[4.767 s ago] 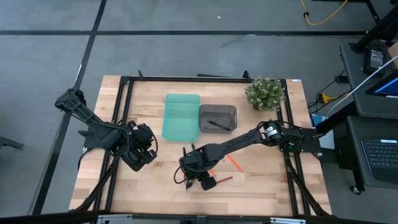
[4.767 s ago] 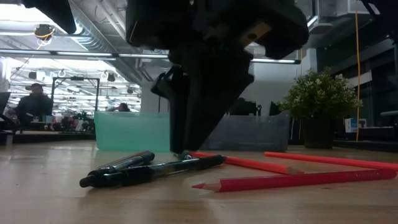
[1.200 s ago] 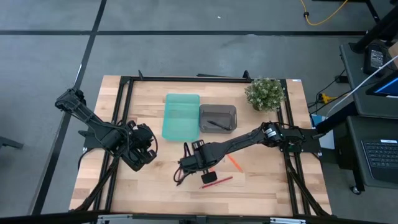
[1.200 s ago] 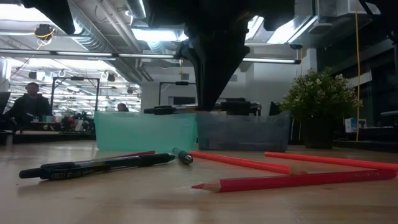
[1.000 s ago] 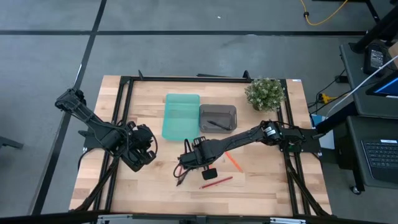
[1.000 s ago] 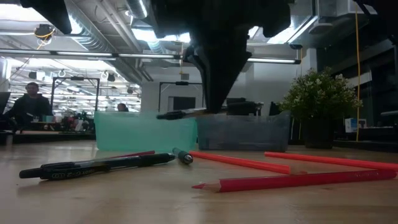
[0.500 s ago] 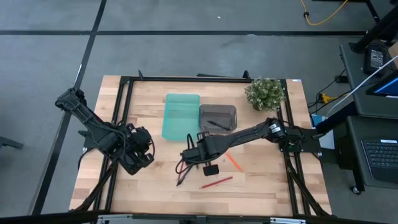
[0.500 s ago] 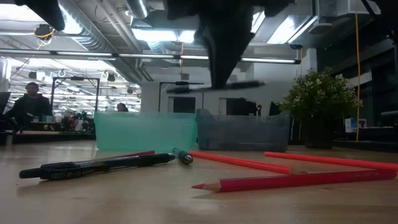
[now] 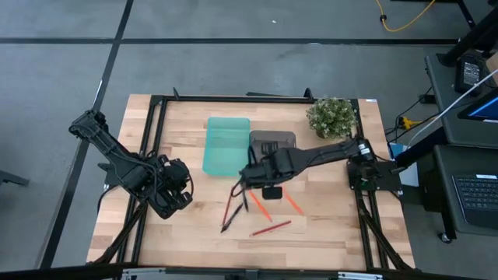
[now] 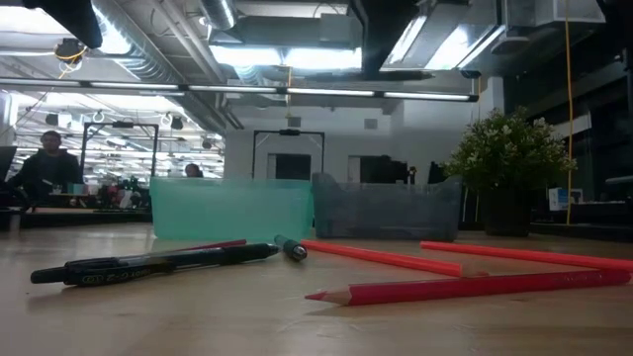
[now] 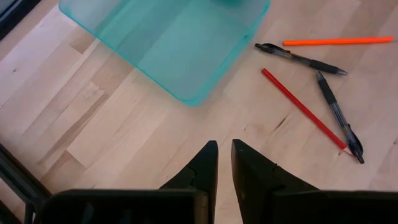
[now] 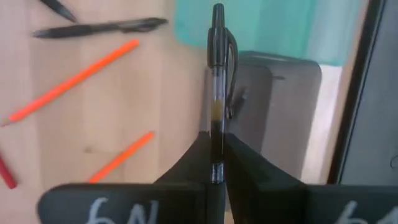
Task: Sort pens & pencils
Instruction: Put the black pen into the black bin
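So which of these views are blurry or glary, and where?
Right wrist view: the held pen is sharp near the right gripper, while the table, grey tray and orange pencil behind look soft. Low view: bright ceiling lights glare; the red pencil up close is slightly soft. High view: evenly lit.

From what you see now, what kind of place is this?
Probably a robotics lab in an open office: a wooden table in a black frame, ceiling lights, and a person at a desk behind.
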Available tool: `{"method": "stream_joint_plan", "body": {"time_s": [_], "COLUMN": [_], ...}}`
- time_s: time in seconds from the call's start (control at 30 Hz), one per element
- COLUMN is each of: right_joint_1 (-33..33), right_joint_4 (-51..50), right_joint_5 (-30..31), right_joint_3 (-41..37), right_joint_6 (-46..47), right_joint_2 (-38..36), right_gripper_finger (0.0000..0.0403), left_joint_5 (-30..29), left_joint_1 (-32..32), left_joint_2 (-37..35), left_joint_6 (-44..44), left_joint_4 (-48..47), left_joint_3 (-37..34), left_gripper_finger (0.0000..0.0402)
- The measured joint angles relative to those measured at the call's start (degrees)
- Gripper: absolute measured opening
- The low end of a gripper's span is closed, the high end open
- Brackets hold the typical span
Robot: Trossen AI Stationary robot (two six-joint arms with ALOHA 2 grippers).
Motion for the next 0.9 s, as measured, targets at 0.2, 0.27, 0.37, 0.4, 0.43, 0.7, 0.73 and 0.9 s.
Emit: {"method": "stream_joint_plan", "body": {"time_s": [0.2,0.27,0.37,0.4,0.43,0.7,0.73,0.9], "right_joint_1": [-3.94,-5.51,-7.95,-8.79,-9.64,-16.67,-17.44,-19.94], "right_joint_4": [1.49,3.64,9.25,12.23,15.43,25.6,26.01,31.12], "right_joint_5": [1.93,2.69,2.53,1.66,0.68,-2.34,-2.95,-7.16], "right_joint_3": [-8.95,-13.2,-19.97,-22.09,-24.35,-35.74,-36.46,-38.62], "right_joint_6": [-0.35,-0.5,-2.12,-3.18,-4.18,-8.86,-9.12,-12.03], "right_joint_2": [-4.49,-6.38,-9.95,-11.16,-12.33,-16.04,-16.04,-16.07], "right_gripper_finger": [0.0029,0.0033,0.0034,0.0033,0.0032,0.0036,0.0036,0.0034], "left_joint_5": [0.0,0.01,0.0,0.0,0.0,0.0,-0.01,-0.02], "left_joint_1": [0.0,0.0,0.0,0.0,0.0,0.02,0.02,0.09], "left_joint_2": [0.0,0.0,0.0,0.0,0.0,0.01,0.0,0.0], "left_joint_6": [0.06,0.07,0.11,0.11,0.11,0.04,0.04,0.04], "left_joint_4": [-0.01,-0.02,-0.04,-0.02,-0.02,0.0,0.0,0.0], "left_joint_3": [0.0,0.0,0.0,0.0,0.0,0.0,0.0,0.0], "left_gripper_finger": [0.0041,0.0041,0.0041,0.0041,0.0041,0.0041,0.0041,0.0041]}}
